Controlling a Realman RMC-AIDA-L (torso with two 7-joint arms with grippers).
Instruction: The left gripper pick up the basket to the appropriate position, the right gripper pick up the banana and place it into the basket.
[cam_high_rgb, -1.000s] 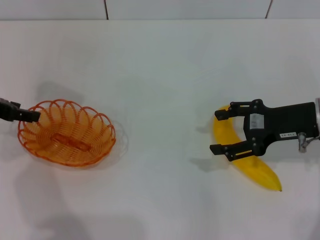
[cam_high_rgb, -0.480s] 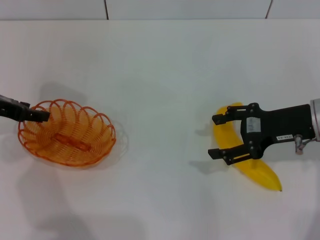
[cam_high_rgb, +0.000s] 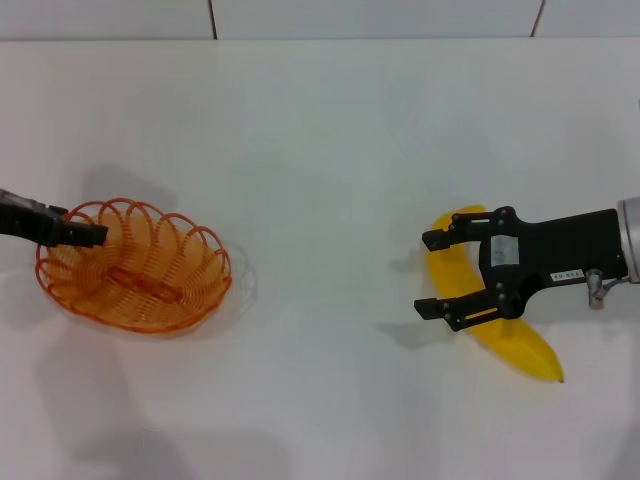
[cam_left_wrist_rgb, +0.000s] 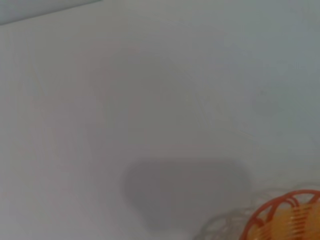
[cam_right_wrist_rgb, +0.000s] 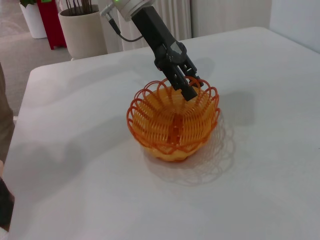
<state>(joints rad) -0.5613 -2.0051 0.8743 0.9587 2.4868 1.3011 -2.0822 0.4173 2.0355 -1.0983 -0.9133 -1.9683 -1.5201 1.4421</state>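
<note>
The orange wire basket (cam_high_rgb: 133, 268) sits at the table's left; it also shows in the right wrist view (cam_right_wrist_rgb: 172, 122), and its rim (cam_left_wrist_rgb: 285, 217) shows in the left wrist view. My left gripper (cam_high_rgb: 88, 235) reaches over the basket's left rim. In the right wrist view the left gripper (cam_right_wrist_rgb: 192, 89) is partly open, one finger inside the rim. The yellow banana (cam_high_rgb: 522, 345) lies on the right. My right gripper (cam_high_rgb: 430, 275) hovers open over the banana's upper half, both fingers reaching across above it and the fingertips past it toward the basket.
The white table (cam_high_rgb: 320, 150) spreads wide between basket and banana. Its far edge meets a tiled wall. In the right wrist view, planters (cam_right_wrist_rgb: 82, 30) stand on the floor beyond the table.
My left gripper has slid to the right, a little further over the basket's rim. My right gripper has shifted slightly left over the banana. Basket and banana have not moved.
</note>
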